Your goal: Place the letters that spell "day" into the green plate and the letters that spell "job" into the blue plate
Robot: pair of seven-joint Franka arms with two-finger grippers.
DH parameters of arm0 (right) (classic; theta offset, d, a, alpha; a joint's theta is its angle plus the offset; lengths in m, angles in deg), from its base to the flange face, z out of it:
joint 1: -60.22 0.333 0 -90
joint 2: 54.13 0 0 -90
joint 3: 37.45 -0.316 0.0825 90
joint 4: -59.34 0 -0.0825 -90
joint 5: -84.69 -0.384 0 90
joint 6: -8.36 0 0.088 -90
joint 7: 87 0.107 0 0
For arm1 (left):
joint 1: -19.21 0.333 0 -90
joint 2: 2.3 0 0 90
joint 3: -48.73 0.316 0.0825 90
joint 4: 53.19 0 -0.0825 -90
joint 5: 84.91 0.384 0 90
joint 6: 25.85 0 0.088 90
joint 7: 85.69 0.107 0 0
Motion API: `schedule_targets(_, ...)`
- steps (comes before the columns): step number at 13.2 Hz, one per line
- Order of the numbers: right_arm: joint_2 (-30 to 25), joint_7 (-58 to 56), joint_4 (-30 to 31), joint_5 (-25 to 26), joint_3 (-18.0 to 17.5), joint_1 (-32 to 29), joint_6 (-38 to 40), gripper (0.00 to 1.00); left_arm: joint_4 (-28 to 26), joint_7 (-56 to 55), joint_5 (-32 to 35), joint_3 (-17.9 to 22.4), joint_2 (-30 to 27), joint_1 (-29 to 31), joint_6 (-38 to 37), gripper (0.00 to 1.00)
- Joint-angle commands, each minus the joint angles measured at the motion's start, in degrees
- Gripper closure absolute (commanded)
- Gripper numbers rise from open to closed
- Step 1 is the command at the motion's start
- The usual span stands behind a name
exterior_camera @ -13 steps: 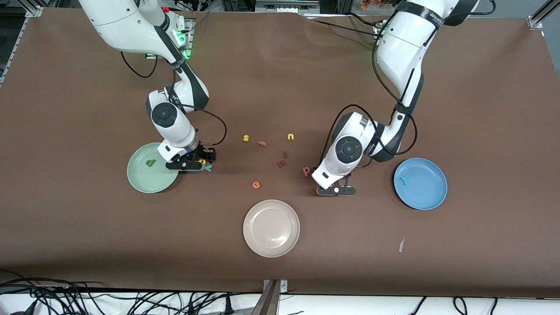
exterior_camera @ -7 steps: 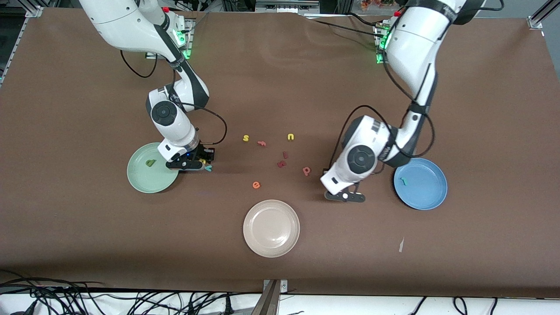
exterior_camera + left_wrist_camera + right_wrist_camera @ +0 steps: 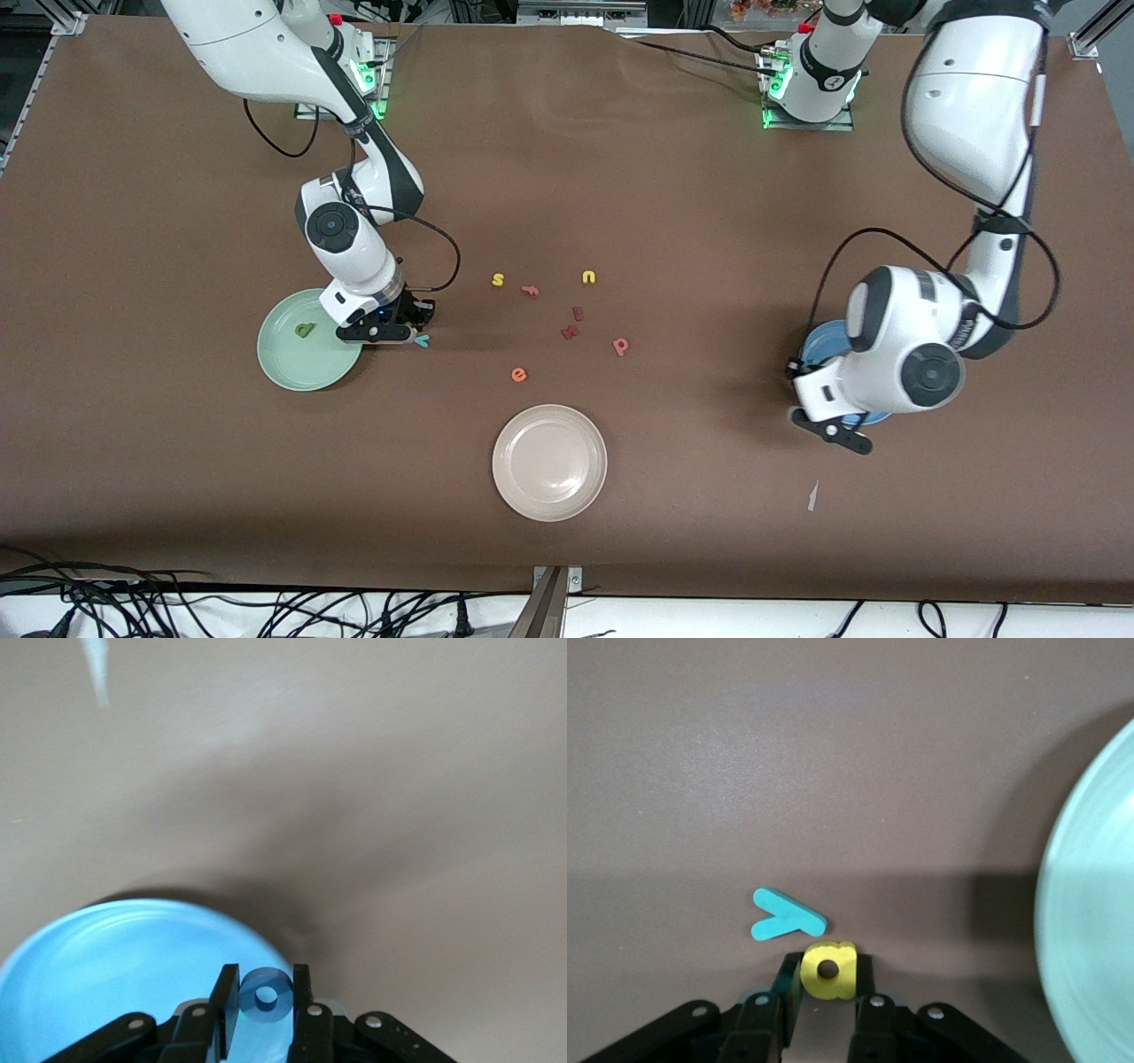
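With the dark green "d" (image 3: 304, 330) lying in the green plate (image 3: 282, 368) at centre-left of the front view, the right gripper (image 3: 827, 992) pinches the yellow "a" (image 3: 828, 970) beside the teal "y" (image 3: 786, 916), the left gripper (image 3: 264, 1014) clamps the blue "o" (image 3: 265, 997) over the blue plate (image 3: 106, 974), and the salmon-pink "b" (image 3: 621, 346) waits mid-frame.

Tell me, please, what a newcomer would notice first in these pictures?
Probably the two white arms, each pinching a tiny foam letter: the left gripper holds the blue "o" over the edge of the blue plate, and the right gripper is shut on the yellow "a" beside the teal "y", by the green plate. Next, loose letters are scattered mid-table, with an empty beige plate nearer the front camera.
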Motion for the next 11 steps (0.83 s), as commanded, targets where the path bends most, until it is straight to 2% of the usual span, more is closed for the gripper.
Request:
schedule_targets(1, -5.3, -4.2, 1.1, -0.1, 0.4, -0.7, 6.4, 0.72, -0.5, 4.7, 3.5, -0.7, -0.3, 1.9, -0.8, 0.78)
schedule_targets(2, -7.1, -6.8, 1.0, -0.1, 0.6, -1.5, 9.6, 0.72, -0.4, 6.1, 4.3, -0.7, 0.0, 2.6, -0.5, 0.74)
schedule_targets(3, -8.6, -9.7, 1.0, -0.1, 0.7, -2.8, 11.4, 0.72, -0.4, 7.4, 4.3, -0.7, 0.3, 2.7, -0.3, 0.58)
schedule_targets(4, -9.8, -13.1, 1.0, -0.1, 0.9, -4.3, 12.5, 0.72, -0.3, 6.9, 4.1, -0.7, 0.4, 2.7, -0.2, 0.27)
schedule_targets(5, -10.5, -16.7, 1.0, -0.2, 1.6, -5.7, 13.3, 0.72, -0.1, 6.4, 3.8, -0.7, 0.1, 2.6, -0.2, 0.00)
schedule_targets(7, -10.7, -22.7, 1.0, -0.2, 3.2, -7.7, 13.5, 0.71, 0.1, 5.7, 3.0, -0.9, 0.1, 2.6, -0.2, 0.00)
schedule_targets(9, -10.0, -26.4, 1.1, -0.3, 3.9, -9.7, 13.2, 0.70, 0.2, -3.0, -1.8, -1.4, 0.2, 1.3, -0.2, 0.00)
schedule_targets(10, -9.8, -26.6, 1.1, -0.3, 4.2, -9.9, 13.1, 0.63, 0.2, -7.4, -2.5, -1.6, 0.2, -1.1, -0.2, 0.00)
schedule_targets(11, -9.8, -26.3, 1.1, -0.7, 4.2, -9.9, 13.2, 0.44, 0.5, -11.4, -2.7, -1.6, 0.2, -3.8, -0.1, 0.00)
